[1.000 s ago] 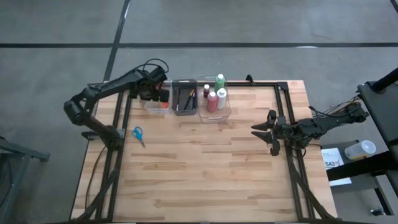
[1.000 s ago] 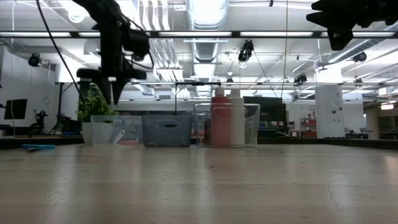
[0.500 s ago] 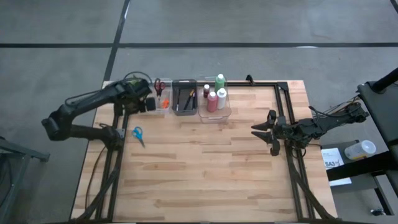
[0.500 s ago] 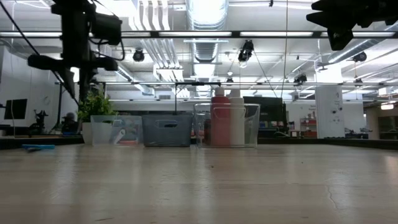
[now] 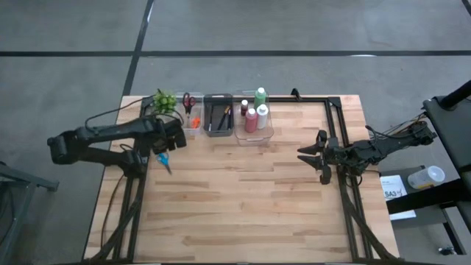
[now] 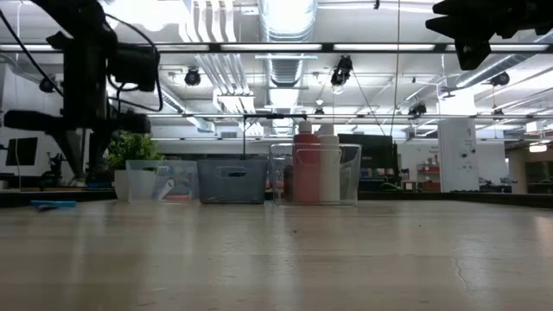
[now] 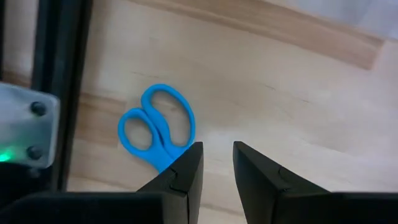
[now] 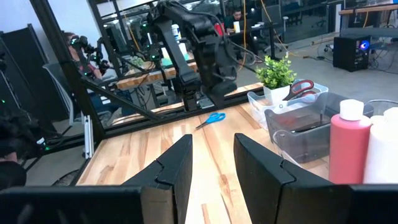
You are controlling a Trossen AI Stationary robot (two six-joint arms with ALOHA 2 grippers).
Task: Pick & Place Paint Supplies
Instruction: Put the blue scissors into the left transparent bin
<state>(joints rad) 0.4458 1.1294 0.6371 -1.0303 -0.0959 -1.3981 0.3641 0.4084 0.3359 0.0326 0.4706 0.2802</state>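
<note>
**Left tool hovering over the blue scissors, ready to reach for them**

My left tool (image 7: 217, 163) hangs above the far-left part of the pale wooden plank surface (image 5: 243, 199). Its two dark fingers (image 7: 180, 171) stand a narrow gap apart and hold nothing. Just past the fingertips lies a pair of small scissors with bright blue plastic loop handles (image 7: 158, 130), flat on the wood beside the black metal frame rail (image 7: 62, 74) along the left edge. In the high view, part of the scissors (image 5: 163, 160) shows beneath my tool.

I judge this to be the approach step of a pick. The next move calls for opening the fingers wider, lining them across the handles or the blades, and lowering until they straddle the scissors. The scissors lie very flat, so the fingertips will likely need to reach almost to the wood.

Farther back, along the far edge, stand a small green potted plant (image 5: 163, 100), a clear plastic bin with red-handled scissors (image 5: 187, 101), a dark grey plastic bin with thin dark brushes (image 5: 218, 115), and a clear bin (image 5: 254, 134) holding a dark red paint bottle (image 5: 251, 120), a white one and a green one.

My right tool (image 5: 315, 156) waits above the right edge of the surface, fingers a little apart, empty.
</note>
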